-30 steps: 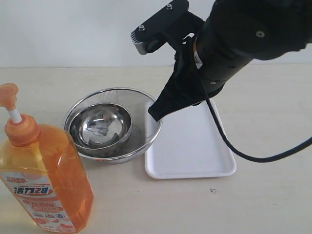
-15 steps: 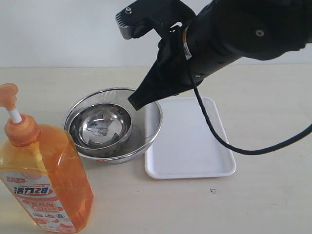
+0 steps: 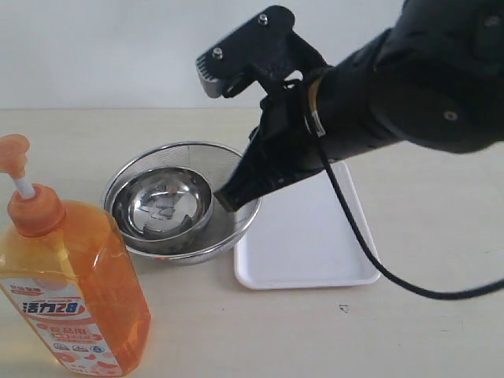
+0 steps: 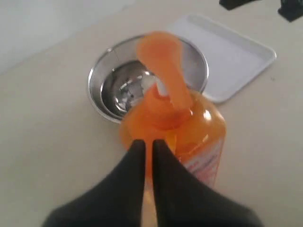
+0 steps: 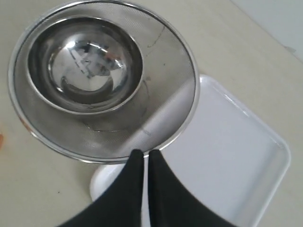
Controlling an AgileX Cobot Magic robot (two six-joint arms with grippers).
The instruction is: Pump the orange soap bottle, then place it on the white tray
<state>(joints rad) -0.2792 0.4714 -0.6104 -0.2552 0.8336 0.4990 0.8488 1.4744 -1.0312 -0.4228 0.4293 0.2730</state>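
The orange soap bottle [image 3: 75, 291] stands upright at the front left of the table, its pump head [image 3: 14, 153] raised on a white stem. In the left wrist view my left gripper [image 4: 144, 144] is shut and empty, hovering close beside the bottle [image 4: 201, 127] near its shoulder, below the pump head [image 4: 163, 61]. The white tray [image 3: 307, 244] lies flat at centre right with nothing on it. My right gripper [image 3: 224, 197] is shut and empty, its tips [image 5: 142, 153] above the spot where the strainer's rim overlaps the tray [image 5: 227, 156].
A round steel mesh strainer [image 3: 213, 161] sits between bottle and tray, holding a smaller polished steel bowl [image 3: 161, 201]. Its rim overlaps the tray's left edge. A black cable [image 3: 354, 236] hangs from the right arm across the tray. A pale wall runs behind the table.
My right arm has moved slightly left, staying near the strainer's rim at about the same height. The bottle, strainer and tray have not moved.
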